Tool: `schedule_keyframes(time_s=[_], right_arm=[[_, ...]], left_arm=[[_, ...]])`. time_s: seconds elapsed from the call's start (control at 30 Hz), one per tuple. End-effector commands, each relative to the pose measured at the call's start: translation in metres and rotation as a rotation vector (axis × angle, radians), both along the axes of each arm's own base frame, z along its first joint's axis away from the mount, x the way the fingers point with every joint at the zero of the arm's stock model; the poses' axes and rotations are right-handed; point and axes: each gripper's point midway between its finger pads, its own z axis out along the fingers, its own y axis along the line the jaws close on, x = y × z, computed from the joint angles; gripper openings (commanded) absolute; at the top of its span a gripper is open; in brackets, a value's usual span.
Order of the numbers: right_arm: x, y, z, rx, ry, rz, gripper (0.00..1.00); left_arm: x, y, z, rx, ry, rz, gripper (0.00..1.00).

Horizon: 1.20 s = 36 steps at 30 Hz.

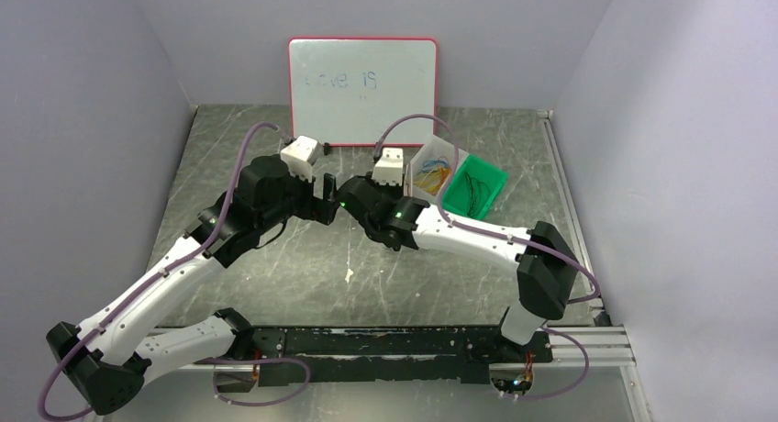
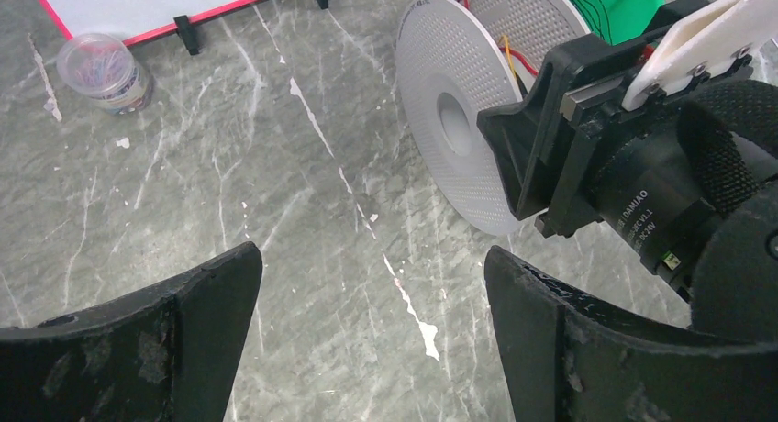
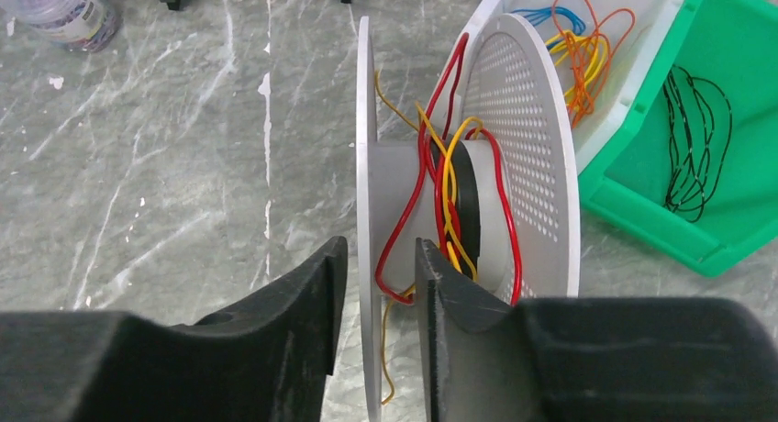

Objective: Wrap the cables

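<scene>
A white spool (image 3: 532, 138) with perforated flanges has red and yellow cables (image 3: 447, 179) looped loosely around its hub. My right gripper (image 3: 381, 243) is partly open around the spool's left flange (image 3: 367, 119), with one finger on each side. A yellow strand hangs down between the fingers. My left gripper (image 2: 372, 255) is open and empty, above bare table. It sits just left of the spool (image 2: 450, 128). In the top view the two grippers meet at mid table, left (image 1: 323, 202) and right (image 1: 353, 194). They hide the spool there.
A white bin (image 3: 642, 73) holds orange, yellow and blue wire loops. A green bin (image 3: 734, 64) beside it holds thin black wire (image 3: 697, 138). Both stand at the back right (image 1: 472, 185). A clear jar (image 2: 101, 69) and a whiteboard (image 1: 362, 90) stand at the back.
</scene>
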Motion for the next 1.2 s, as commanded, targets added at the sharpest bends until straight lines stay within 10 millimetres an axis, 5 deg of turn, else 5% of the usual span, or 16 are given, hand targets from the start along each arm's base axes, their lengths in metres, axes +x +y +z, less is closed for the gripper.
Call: schedule_keyframes(time_s=[0.0, 0.33, 0.63, 0.87, 1.17], right_arm=[[0.006, 0.002, 0.006, 0.016, -0.030, -0.019, 0.39], [0.004, 0.002, 0.015, 0.044, -0.033, -0.013, 0.49], [-0.003, -0.007, 0.044, 0.095, -0.063, 0.006, 0.53], [-0.007, -0.034, 0.080, 0.102, -0.146, -0.027, 0.53], [0.002, -0.097, 0.112, 0.068, -0.196, -0.075, 0.50]], left_arm=[[-0.003, -0.009, 0.011, -0.030, -0.015, -0.040, 0.95], [-0.003, -0.009, 0.010, -0.027, -0.013, -0.038, 0.95], [-0.002, -0.008, 0.009, -0.021, -0.013, -0.032, 0.95], [-0.001, -0.007, 0.009, -0.018, -0.013, -0.026, 0.95], [-0.001, -0.006, 0.009, -0.018, -0.015, -0.025, 0.95]])
